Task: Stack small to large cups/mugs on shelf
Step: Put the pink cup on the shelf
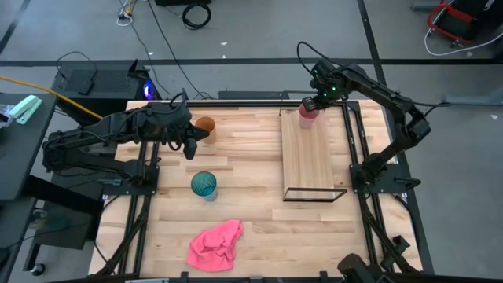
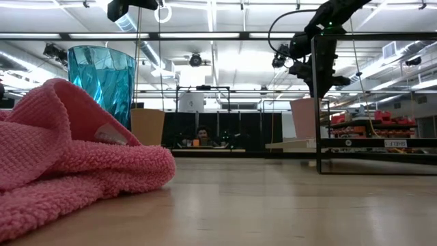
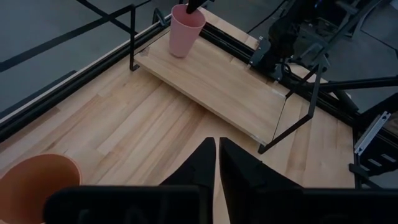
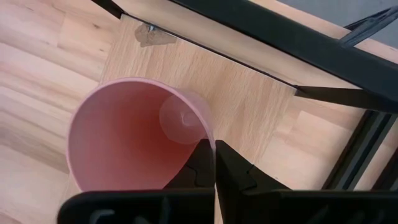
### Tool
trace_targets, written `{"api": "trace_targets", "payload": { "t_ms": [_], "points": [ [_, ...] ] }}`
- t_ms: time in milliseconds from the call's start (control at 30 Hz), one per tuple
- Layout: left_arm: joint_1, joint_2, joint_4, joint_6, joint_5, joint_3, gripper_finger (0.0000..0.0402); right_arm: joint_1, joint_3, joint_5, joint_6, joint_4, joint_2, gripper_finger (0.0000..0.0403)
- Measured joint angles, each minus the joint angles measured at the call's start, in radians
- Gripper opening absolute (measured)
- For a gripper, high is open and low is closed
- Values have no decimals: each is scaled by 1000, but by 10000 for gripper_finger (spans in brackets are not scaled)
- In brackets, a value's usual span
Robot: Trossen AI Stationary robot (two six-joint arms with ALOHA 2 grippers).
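Note:
The pink cup [image 1: 307,115] stands at the far end of the pale shelf board [image 1: 310,157]; it also shows in the low view [image 2: 304,119] and the left wrist view [image 3: 186,31]. My right gripper [image 4: 214,155] is shut on its rim from above. The orange cup [image 1: 206,126] stands on the tabletop near the far edge. My left gripper [image 1: 189,146] is shut and empty just beside it, on its near left side. The teal cup [image 1: 203,185] stands upright on the tabletop, nearer than the orange cup. My right gripper pinches the pink cup's rim wall [image 4: 210,138], one finger inside the cup [image 4: 198,167] and one outside [image 4: 235,169]. The fingers come from above, pointing down. The cup is upright, its base on the shelf board's far end [image 3: 180,55].
A crumpled pink cloth [image 1: 216,245] lies near the table's near edge and fills the low view's left [image 2: 68,157]. The shelf's black wire frame [image 1: 314,194] rises at its near end. Bare board runs between the pink cup and that frame.

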Motion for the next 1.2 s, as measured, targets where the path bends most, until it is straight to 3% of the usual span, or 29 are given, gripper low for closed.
{"api": "trace_targets", "payload": {
  "t_ms": [533,867,1200],
  "points": [
    [0,0,0,1,0,0,32,3,-3,0,-4,16,1,1],
    [0,0,0,9,0,0,35,10,-75,-6,-17,65,-7,1],
    [1,0,0,9,0,0,26,10,-78,4,-13,87,-20,19]
  ]
}}
